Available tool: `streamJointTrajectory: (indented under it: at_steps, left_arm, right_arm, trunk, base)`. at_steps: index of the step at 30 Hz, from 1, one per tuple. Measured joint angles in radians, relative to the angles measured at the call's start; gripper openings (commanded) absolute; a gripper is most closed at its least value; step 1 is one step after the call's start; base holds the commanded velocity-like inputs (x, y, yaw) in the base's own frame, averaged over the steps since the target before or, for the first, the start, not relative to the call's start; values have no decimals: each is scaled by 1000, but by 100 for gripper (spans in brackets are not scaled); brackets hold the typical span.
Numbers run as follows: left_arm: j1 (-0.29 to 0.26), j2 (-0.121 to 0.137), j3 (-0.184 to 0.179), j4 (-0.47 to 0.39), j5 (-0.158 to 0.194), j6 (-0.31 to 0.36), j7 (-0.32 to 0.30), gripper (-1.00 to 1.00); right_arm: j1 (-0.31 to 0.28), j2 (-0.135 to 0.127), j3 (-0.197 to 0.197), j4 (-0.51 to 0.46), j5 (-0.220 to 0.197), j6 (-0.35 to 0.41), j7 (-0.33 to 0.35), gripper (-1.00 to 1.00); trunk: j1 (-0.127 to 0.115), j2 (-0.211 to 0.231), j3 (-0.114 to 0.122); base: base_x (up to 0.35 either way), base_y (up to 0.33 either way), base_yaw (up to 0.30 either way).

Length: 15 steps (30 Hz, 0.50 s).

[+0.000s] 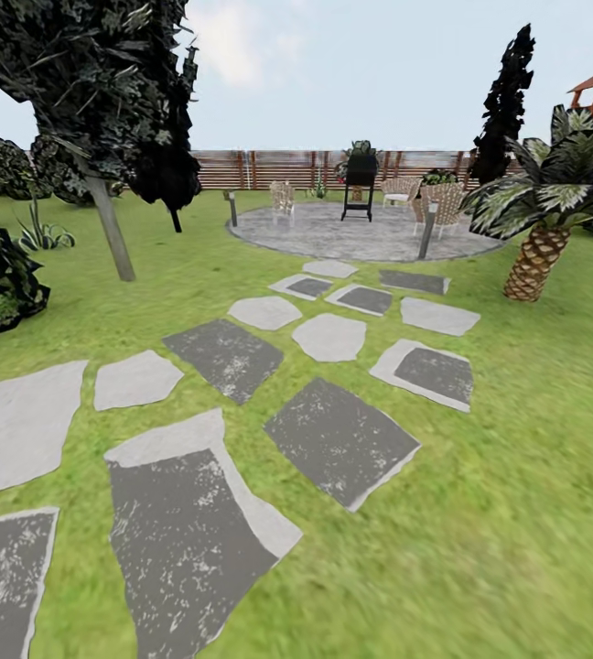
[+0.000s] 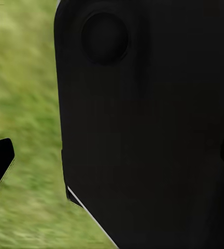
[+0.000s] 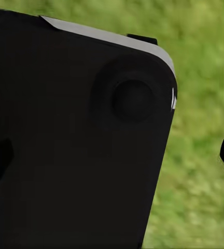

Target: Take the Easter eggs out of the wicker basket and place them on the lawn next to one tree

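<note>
Lawn (image 1: 534, 439) with stepping stones (image 1: 338, 439) ahead, tree (image 1: 104, 210) at my left; my fingers' state: cannot tell.

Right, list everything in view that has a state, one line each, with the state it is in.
tree: standing, trunk leaning, rooted in the lawn.
palm: upright on the grass beside the patio.
grill: standing on the patio, lid down.
chairs: upright on the patio, unoccupied.
stepping stones: lying flat in the lawn.
lawn: no eggs or basket on the part seen here.
</note>
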Motion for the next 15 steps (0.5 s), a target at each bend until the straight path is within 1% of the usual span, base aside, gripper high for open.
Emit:
streamJointTrajectory:
  at_steps: [15]
  left_arm:
    - [0, 0, 0, 0, 0, 0, 0, 100]
  right_arm:
    - [0, 0, 0, 0, -3, 8, 0, 100]
  trunk:
    - [0, 0, 0]
  base:
    - [339, 0, 0]
